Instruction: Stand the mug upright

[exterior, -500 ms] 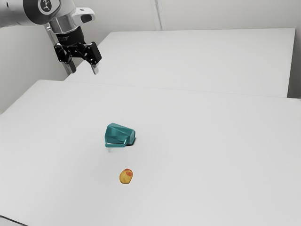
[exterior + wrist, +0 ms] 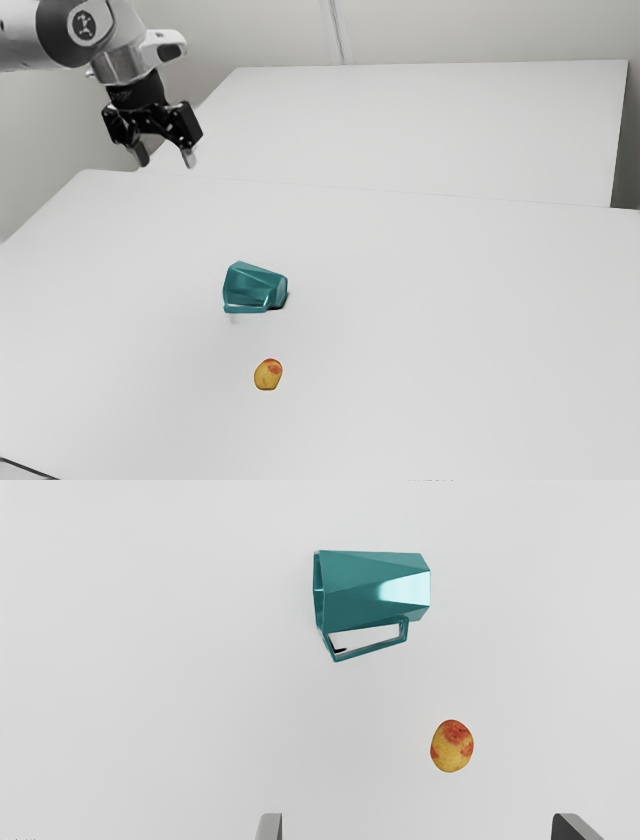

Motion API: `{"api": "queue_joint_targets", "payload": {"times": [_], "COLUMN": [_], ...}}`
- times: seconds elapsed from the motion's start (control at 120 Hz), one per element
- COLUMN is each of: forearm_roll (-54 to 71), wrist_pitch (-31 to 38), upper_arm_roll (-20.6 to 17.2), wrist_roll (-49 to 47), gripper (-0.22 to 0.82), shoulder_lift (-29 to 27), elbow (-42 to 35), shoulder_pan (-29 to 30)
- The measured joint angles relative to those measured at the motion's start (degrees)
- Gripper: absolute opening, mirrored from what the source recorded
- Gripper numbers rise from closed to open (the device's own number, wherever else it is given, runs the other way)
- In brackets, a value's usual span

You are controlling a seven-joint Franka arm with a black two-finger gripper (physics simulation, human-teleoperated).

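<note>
High over the table, at the exterior view's upper left, my gripper (image 2: 166,160) hangs well apart from the mug. Its two fingers stand wide apart in the wrist view, where the gripper (image 2: 417,826) is open with nothing held. The teal faceted mug (image 2: 252,288) lies on its side on the white table. In the wrist view the mug (image 2: 370,587) shows its open mouth at one end, its flat base at the other and its angular handle sticking out from one side, toward the fingers.
A yellow and red fruit (image 2: 268,375), also seen as the fruit (image 2: 451,746) in the wrist view, rests on the table (image 2: 450,340) a short way from the mug, on its handle side. Behind the table stands another white surface (image 2: 420,130).
In the exterior view my gripper has moved slightly left and down, still high above the table. Mug and fruit have not moved.
</note>
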Motion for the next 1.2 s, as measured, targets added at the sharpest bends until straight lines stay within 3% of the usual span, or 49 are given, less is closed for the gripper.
{"api": "queue_joint_targets", "payload": {"times": [0.267, 0.5, 0.817, 1.2], "forearm_roll": [-6.59, -20.37, -45.49, -67.46], "wrist_pitch": [7.9, 16.81, 25.25, 27.92], "upper_arm_roll": [0.4, 1.8, 3.84, 4.96], "wrist_roll": [3.86, 11.79, 28.68, 52.26], "gripper": [0.59, 0.59, 0.59, 0.59], "shoulder_lift": [-2.38, -2.46, -0.22, 5.68], "elbow": [-8.19, -16.05, -28.22, -36.97], "shoulder_pan": [6.84, 11.55, 16.21, 20.94]}}
